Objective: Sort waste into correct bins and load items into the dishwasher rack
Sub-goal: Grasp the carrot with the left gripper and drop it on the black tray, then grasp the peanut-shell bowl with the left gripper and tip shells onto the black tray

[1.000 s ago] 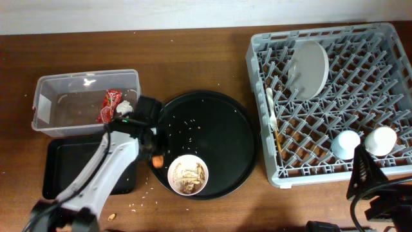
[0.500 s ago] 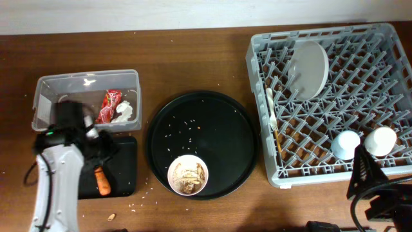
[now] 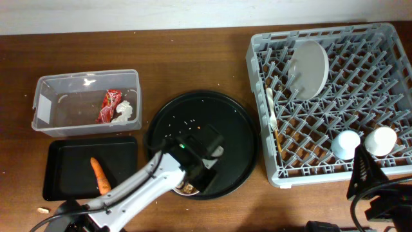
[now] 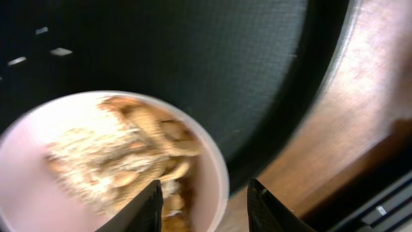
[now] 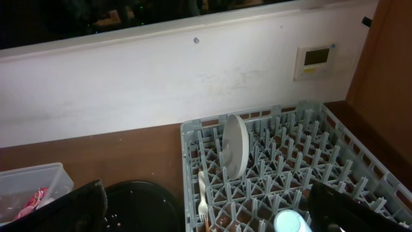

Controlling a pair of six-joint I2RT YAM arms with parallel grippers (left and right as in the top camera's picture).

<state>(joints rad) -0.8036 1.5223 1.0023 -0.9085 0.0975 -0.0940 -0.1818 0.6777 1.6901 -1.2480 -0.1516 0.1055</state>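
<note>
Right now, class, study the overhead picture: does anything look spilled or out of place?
Yes. Pale rice-like grains lie scattered across the round black tray, and one brownish scrap sits on the table below the shallow black tray, loose rather than binned.

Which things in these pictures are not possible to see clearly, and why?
1. Bowl: overhead view, the left arm covers most of it.
2. Food scraps: left wrist view, blurred.
3. Cup: right wrist view, cut by the bottom edge.

white bowl (image 3: 187,189) mostly hidden under left gripper (image 3: 194,178) overhead, blurred and cut off below in wrist view
</note>
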